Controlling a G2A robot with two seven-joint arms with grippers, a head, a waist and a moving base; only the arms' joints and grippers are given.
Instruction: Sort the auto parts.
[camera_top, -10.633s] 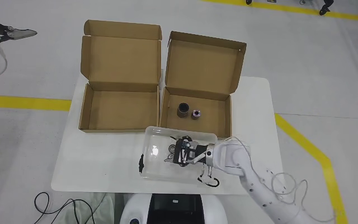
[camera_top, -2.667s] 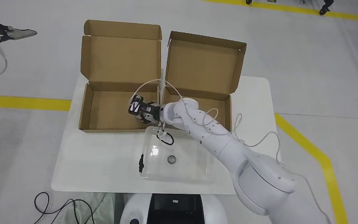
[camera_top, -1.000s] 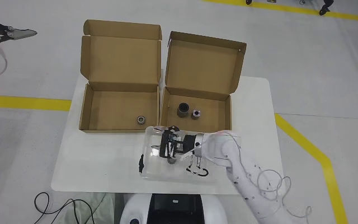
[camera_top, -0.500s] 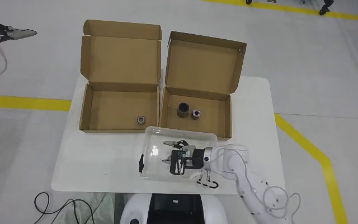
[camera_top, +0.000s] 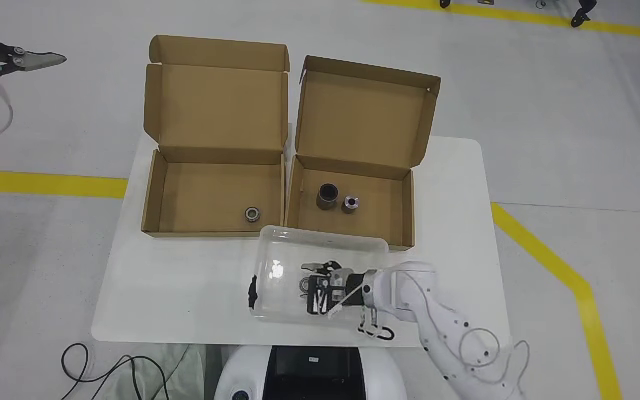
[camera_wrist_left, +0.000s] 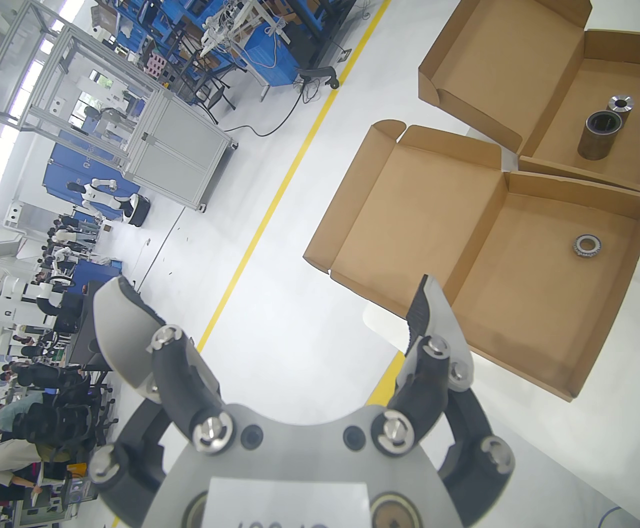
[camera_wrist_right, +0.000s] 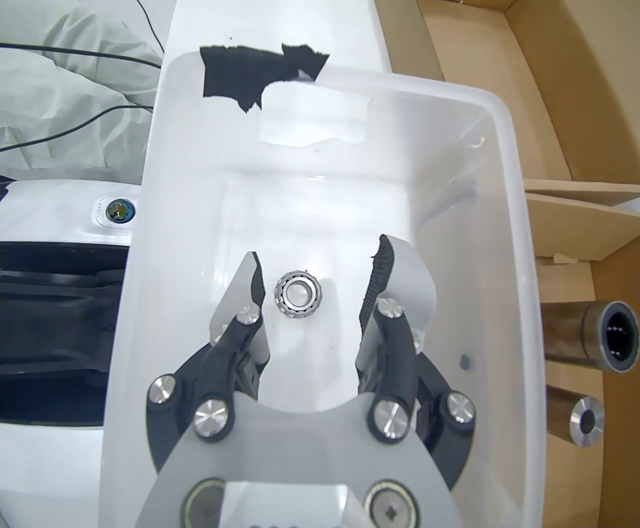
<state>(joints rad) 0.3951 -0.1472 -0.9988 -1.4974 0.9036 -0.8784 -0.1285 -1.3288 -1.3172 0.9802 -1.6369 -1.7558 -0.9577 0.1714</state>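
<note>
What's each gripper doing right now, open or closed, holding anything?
Left gripper: open, empty.
Right gripper: open, empty, straddling the bearing in the bin.

White table (camera_top: 450, 200), two open cardboard boxes side by side at the back. The left box (camera_top: 180, 195) has one little bearing (camera_top: 253, 212) sitting toward its front right corner. The right box (camera_top: 385, 205) has a dark cylinder (camera_top: 327, 196) with a small silver part (camera_top: 349, 204) just beside it. In front of both there's a clear bin (camera_top: 275, 250) with black tape (camera_top: 251, 290) on its left end. The right gripper (camera_top: 306, 280) is down inside the bin, arm coming in from the near right.
</note>
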